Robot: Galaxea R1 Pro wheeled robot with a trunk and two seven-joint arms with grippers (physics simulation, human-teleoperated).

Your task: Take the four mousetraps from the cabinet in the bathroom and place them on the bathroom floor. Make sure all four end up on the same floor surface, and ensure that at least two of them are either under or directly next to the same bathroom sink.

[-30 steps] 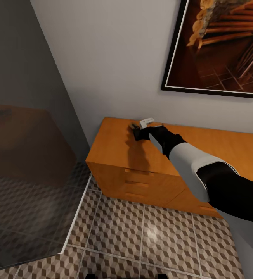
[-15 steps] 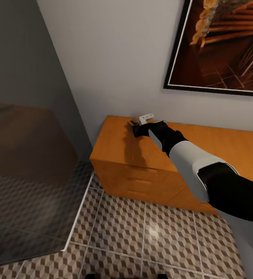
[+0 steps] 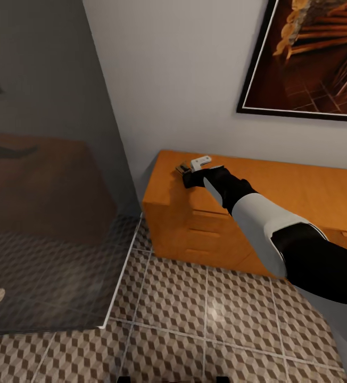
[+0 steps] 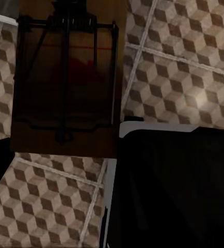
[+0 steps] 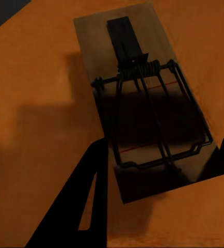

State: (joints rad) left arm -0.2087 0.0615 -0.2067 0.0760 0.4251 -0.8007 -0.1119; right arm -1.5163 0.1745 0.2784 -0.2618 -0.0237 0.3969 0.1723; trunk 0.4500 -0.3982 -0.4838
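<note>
**Right gripper clamps a mousetrap above the cabinet top**

Here the right gripper (image 3: 187, 177) has its fingers (image 5: 86, 206) on either side of a mousetrap (image 5: 145, 101), holding it over the cabinet (image 3: 280, 186) near that top's left end. In the left wrist view a second mousetrap (image 4: 65, 77) sits close before the camera over the bathroom floor (image 4: 189, 57); whether the left fingers grip it cannot be told. A framed picture (image 3: 312, 58) hangs on the wall above.
</note>
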